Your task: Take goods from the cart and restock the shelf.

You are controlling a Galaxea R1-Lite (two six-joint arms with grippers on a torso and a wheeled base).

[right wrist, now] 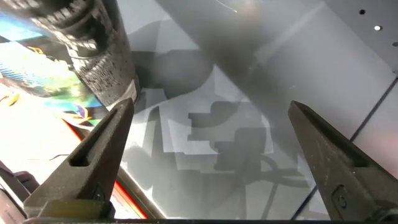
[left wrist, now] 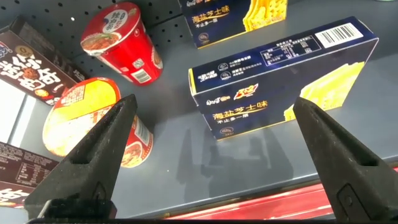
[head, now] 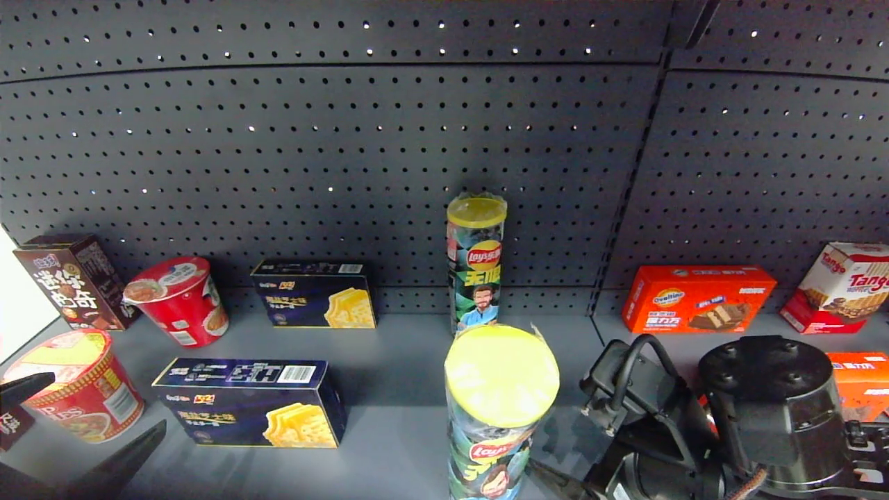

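A tall chips can (head: 501,410) with a yellow lid stands upright at the front middle of the grey shelf (head: 403,361). A second chips can (head: 476,262) stands behind it against the pegboard. My right arm (head: 701,430) sits low just to the right of the front can. In the right wrist view my right gripper (right wrist: 211,107) is open over bare shelf, and the can (right wrist: 56,56) lies outside one finger (right wrist: 93,168). My left gripper (left wrist: 214,104) is open at the shelf's front left, facing a navy biscuit box (left wrist: 280,74) and a noodle cup (left wrist: 93,124).
On the left stand a brown box (head: 76,281), a red cup (head: 179,300), a noodle cup (head: 76,392) and two navy boxes (head: 316,293) (head: 253,403). An orange box (head: 698,298) and a wafer box (head: 844,285) stand at the right. The pegboard (head: 347,153) closes the back.
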